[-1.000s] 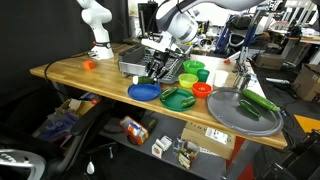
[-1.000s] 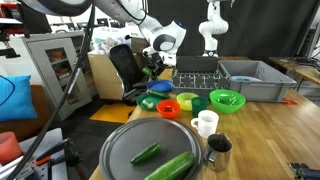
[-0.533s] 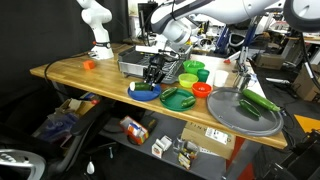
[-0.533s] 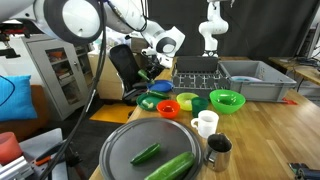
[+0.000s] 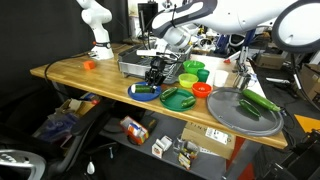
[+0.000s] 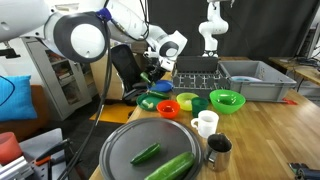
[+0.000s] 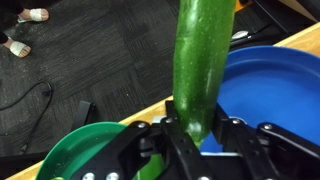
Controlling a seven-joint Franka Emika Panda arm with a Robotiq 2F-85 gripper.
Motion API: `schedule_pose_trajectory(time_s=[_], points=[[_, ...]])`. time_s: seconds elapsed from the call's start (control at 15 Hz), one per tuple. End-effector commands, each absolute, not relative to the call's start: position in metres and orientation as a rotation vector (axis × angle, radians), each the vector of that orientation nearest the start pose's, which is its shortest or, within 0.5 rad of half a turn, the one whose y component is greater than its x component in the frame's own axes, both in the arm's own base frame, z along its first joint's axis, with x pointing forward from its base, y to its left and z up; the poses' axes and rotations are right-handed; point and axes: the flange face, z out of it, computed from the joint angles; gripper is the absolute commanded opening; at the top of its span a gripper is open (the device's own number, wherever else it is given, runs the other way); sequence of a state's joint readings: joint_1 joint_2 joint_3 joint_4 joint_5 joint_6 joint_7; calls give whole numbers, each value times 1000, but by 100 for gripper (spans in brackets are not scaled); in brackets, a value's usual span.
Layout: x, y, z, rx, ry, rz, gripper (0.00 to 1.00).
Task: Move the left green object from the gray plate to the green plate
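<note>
My gripper [image 7: 190,128] is shut on a long green cucumber-like vegetable [image 7: 200,60] and holds it by one end, over the wooden table edge between the green plate [image 7: 75,152] and a blue plate [image 7: 275,85]. In both exterior views the gripper [image 5: 155,80] [image 6: 152,72] hangs over the blue plate [image 5: 143,92], beside the green plate [image 5: 177,99]. The short stubby green piece [image 6: 146,153] lies on the gray plate [image 6: 125,140] next to a longer green vegetable [image 6: 170,167]. The gray plate [image 5: 232,112] is far from the gripper.
Bright-green bowls [image 5: 189,79], a red-orange bowl [image 5: 201,89], a white mug [image 6: 206,123] and a metal cup [image 6: 218,148] stand between the plates. A gray bin [image 6: 250,78] and a dish rack [image 6: 195,72] sit behind. The table edge is close to the blue plate.
The gripper has sunk a little toward the blue plate with the green vegetable still in it. The pieces on the gray plate have not moved.
</note>
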State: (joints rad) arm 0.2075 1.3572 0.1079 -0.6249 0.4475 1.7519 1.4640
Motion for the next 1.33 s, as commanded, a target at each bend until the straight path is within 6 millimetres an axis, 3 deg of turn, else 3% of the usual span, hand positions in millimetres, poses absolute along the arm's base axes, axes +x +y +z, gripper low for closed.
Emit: schedule_pose_trajectory(time_s=[0.0, 0.33, 0.53, 0.8, 1.2, 1.27], points=[[747, 227, 136, -2205, 1880, 779, 12], [751, 223, 142, -2203, 1978, 706, 16], [748, 219, 133, -2216, 2018, 702, 21], [749, 217, 124, -2263, 2011, 627, 20], [754, 229, 143, -2296, 1953, 548, 53], [753, 231, 142, -2296, 1949, 550, 53]])
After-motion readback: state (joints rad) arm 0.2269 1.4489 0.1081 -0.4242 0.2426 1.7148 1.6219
